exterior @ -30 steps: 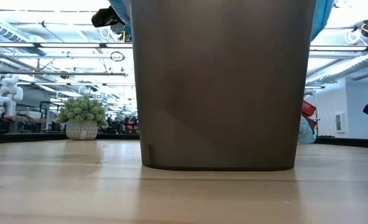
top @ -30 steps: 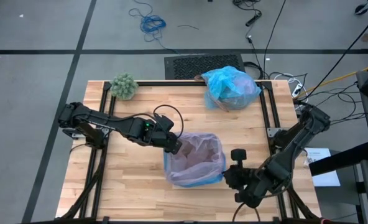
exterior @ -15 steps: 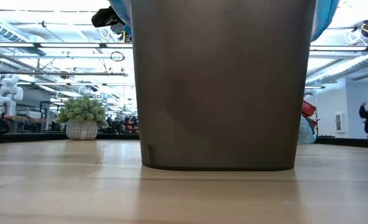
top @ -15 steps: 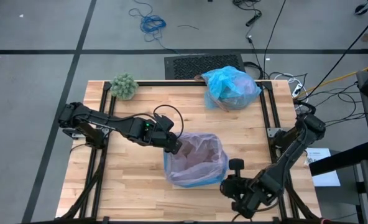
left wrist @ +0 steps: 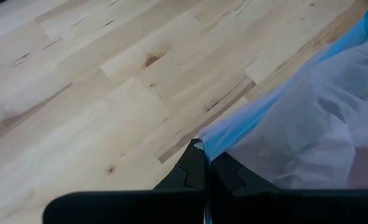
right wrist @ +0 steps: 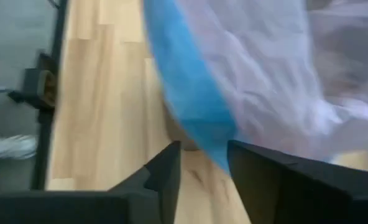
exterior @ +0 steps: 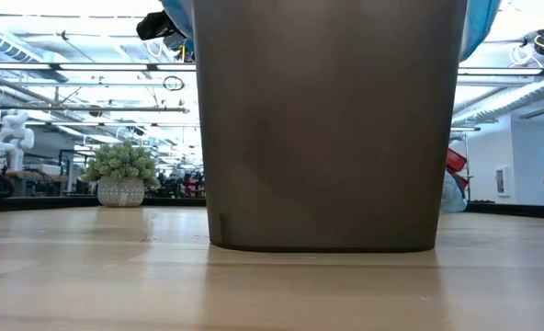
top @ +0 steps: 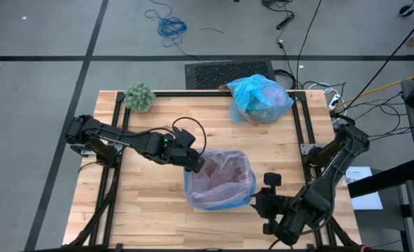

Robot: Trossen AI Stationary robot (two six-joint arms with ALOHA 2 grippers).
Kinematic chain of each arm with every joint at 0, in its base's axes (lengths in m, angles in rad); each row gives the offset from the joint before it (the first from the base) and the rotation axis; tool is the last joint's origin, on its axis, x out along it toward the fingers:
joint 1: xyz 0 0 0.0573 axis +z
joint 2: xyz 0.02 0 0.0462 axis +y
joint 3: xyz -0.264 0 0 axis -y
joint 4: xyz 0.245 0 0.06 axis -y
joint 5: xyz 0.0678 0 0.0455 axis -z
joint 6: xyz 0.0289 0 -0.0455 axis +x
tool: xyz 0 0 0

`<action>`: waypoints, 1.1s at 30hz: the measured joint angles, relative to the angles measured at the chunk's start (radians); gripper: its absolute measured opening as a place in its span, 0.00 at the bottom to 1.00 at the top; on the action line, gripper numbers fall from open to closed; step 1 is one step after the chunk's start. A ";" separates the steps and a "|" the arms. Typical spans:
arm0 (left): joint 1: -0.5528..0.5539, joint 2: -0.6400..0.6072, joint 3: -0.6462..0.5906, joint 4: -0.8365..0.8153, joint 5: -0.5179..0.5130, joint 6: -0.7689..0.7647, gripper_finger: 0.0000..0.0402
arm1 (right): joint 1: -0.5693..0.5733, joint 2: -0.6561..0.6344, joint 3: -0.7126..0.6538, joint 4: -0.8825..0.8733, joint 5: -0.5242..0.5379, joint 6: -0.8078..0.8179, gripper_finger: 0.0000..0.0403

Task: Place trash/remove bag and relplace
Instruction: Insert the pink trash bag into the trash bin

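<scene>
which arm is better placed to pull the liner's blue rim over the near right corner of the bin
Right. The right gripper sits beside that corner of the bin, jaws apart, the blue rim just ahead. The left gripper is at the opposite side, jaws shut on the rim.

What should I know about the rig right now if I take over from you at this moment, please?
Left end effector: shut on the blue rim of the pink bag, at the bin's left edge.
Right end effector: open, holding nothing, close by the bin's near right corner with the rim just ahead.
Bin: mid-table, lined with the pink bag.
Light-blue bag: bunched and full at the far edge of the table, out of the bin.
Done: old bag removed, new liner in the bin.
Left: probably seating the rim all round, then releasing.
Green potted plant sits at the far left corner.
</scene>
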 joint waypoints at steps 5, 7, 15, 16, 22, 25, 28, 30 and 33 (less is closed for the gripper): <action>0.000 0.000 0.000 0.000 0.005 0.007 0.00 | -0.016 0.000 0.000 -0.028 0.078 0.046 0.37; 0.000 0.000 0.000 0.002 0.013 0.023 0.00 | -0.029 0.004 0.000 -0.027 0.084 0.064 0.37; -0.009 0.000 0.000 0.015 0.012 0.046 0.00 | -0.031 0.044 0.000 -0.021 0.090 0.055 0.11; -0.012 0.000 0.000 0.022 0.012 0.042 0.00 | -0.027 0.048 0.000 -0.021 0.090 0.049 0.06; -0.020 0.000 0.000 0.055 -0.011 0.017 0.00 | 0.015 0.055 0.000 -0.010 0.089 0.089 0.02; -0.020 0.000 0.000 0.056 -0.013 0.016 0.00 | 0.031 0.056 0.000 0.000 0.088 0.090 0.00; -0.025 0.000 0.000 0.056 -0.014 0.012 0.00 | 0.037 0.067 0.000 0.001 0.085 0.093 0.00; -0.028 0.000 0.000 0.055 -0.024 -0.009 0.00 | 0.036 0.086 0.000 -0.001 0.064 0.094 0.00; -0.040 0.000 0.000 0.056 -0.042 -0.018 0.00 | 0.032 0.131 0.000 -0.001 0.031 0.095 0.00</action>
